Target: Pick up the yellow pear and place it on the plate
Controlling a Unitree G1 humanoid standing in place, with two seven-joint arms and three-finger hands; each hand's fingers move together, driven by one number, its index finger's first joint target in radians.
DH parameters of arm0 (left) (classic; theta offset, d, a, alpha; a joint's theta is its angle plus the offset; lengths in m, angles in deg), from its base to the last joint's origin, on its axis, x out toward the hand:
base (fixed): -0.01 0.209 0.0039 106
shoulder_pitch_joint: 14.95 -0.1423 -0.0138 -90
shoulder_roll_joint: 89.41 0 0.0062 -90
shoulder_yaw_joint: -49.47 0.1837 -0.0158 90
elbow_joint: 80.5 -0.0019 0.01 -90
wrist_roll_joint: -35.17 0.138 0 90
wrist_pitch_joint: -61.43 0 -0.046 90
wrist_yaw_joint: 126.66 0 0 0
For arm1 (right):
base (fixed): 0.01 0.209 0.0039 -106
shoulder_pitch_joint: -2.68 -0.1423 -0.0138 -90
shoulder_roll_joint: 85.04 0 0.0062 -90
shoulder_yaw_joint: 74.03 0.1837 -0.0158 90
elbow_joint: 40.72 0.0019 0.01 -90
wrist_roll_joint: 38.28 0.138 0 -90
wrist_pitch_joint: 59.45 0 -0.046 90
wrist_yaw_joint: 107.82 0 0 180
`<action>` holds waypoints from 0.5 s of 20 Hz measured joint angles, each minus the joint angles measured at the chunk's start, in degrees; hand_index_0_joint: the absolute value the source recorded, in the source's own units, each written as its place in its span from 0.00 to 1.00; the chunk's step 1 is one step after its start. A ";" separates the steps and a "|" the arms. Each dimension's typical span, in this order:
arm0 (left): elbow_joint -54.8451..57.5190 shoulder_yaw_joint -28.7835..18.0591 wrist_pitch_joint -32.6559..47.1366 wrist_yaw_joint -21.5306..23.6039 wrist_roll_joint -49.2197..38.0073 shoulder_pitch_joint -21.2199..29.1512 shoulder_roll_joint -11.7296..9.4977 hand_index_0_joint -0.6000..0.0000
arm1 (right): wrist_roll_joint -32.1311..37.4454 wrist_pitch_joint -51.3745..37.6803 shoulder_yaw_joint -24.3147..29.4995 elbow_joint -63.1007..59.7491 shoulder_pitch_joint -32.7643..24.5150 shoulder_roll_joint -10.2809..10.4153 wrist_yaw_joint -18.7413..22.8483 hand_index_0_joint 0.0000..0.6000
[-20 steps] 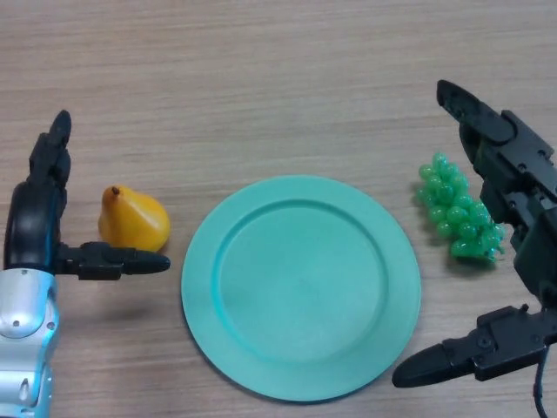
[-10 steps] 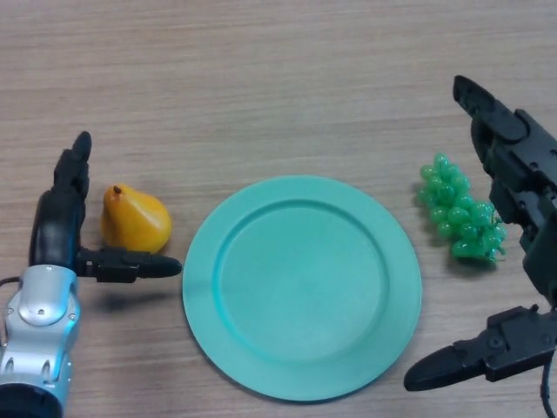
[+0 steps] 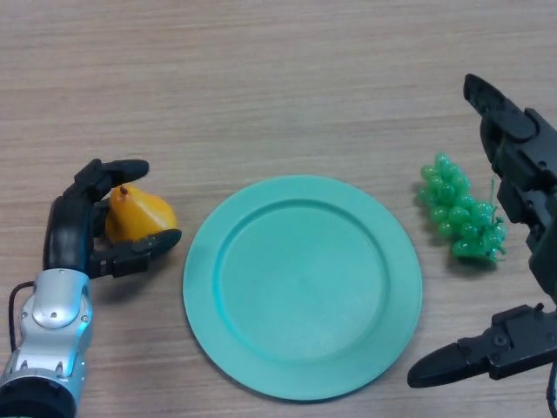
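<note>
Curling round the yellow pear (image 3: 139, 216), the left hand (image 3: 74, 235) has fingers over its top and thumb under its near side. That fruit sits on the wooden desk (image 3: 261, 78), just left of the green plate (image 3: 302, 287). At the right edge, the right hand (image 3: 513, 261) is spread wide beside green grapes (image 3: 459, 209).

- We see the surface (image 3: 261, 87) as pale wood grain with a matt finish.
- The plate (image 3: 302, 287) looks like smooth teal plastic to us, faintly satin.
- We find the yellow pear (image 3: 144, 215) smooth and slightly glossy.
- The green grapes (image 3: 459, 219) look like shiny, translucent plastic.
- We see the left hand (image 3: 74, 235) as matt black plastic, its wrist brushed silver metal.
</note>
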 measured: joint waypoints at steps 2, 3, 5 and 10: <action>0.99 -0.01 -0.05 -2.18 -0.62 -0.46 0.00 0.00 | 0.00 0.00 0.00 0.00 -0.49 0.47 0.00 0.17; 1.27 -0.01 -0.17 -2.61 -0.63 -0.55 -0.01 0.00 | -0.01 0.00 0.00 0.00 -0.73 0.62 0.00 0.33; 3.65 -0.09 -2.70 -3.05 -4.18 -0.97 -0.07 0.00 | -0.01 0.00 0.00 0.00 -0.76 0.77 0.00 0.75; 14.51 -0.40 -3.14 5.29 0.01 -1.58 -2.26 0.00 | -0.01 0.02 0.04 0.00 -1.38 1.19 -0.09 0.42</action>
